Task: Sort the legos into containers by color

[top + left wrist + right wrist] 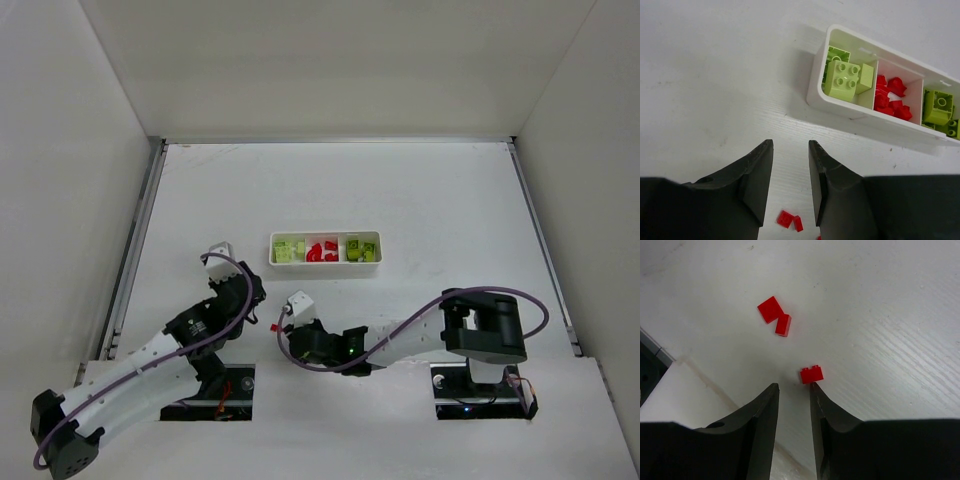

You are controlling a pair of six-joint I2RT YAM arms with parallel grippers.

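On the desk (pixel 890 315), right claw (pixel 794 386) narrowly parted, empty, red brick (pixel 811 374) at 12 o'clock; left claw (pixel 790 145) likewise parted and empty but well above the desk, tray (pixel 813 90) at 1 o'clock.

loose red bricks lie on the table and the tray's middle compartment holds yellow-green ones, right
No: the middle compartment of the tray holds red bricks, as the left wrist view shows; the yellow-green bricks sit in the two end compartments. There are loose red bricks on the table.

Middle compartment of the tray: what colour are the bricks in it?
Red bricks, clearest in the left wrist view.
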